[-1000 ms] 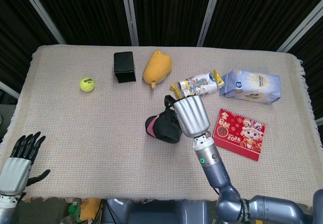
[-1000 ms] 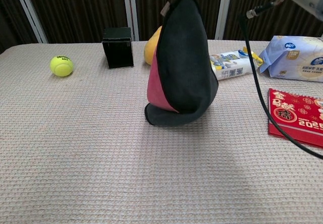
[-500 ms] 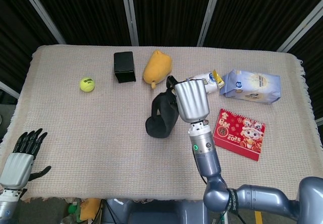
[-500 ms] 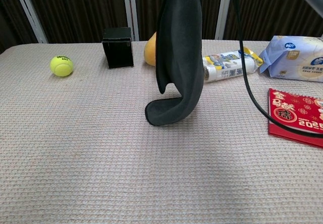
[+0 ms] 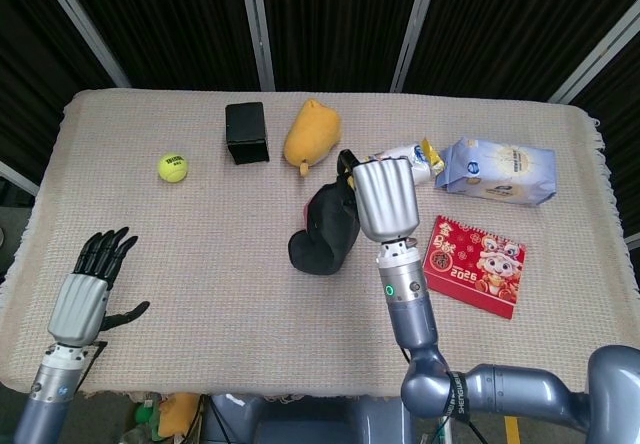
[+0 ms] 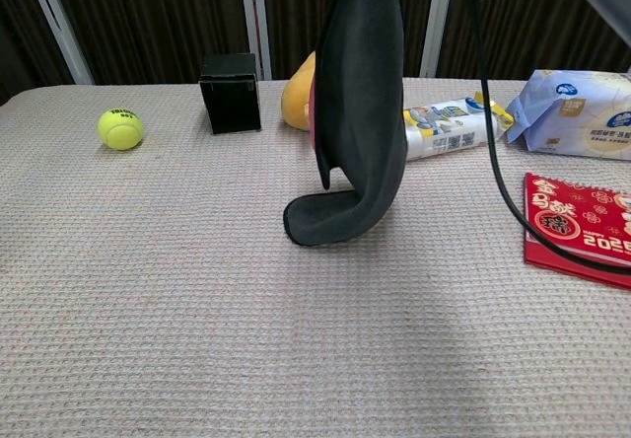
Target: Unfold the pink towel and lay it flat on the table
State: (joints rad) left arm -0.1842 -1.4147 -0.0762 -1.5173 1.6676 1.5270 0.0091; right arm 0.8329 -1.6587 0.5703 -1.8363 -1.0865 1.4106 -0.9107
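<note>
Currently your right hand (image 5: 384,197) pinches the towel (image 6: 357,112) by its top near the tabletop's middle, lower fold resting down, left hand (image 5: 88,291) spread near the front-left corner; dragging one-handed could bunch it.

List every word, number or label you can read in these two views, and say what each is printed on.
"2026": red booklet, beside gold cartoon figures.
Tennis ball: dark print, too small to read.
Blue-white packet: round logo, text blurred.
Yellow-ended wrapper: print unreadable.
Black box: no text.
</note>
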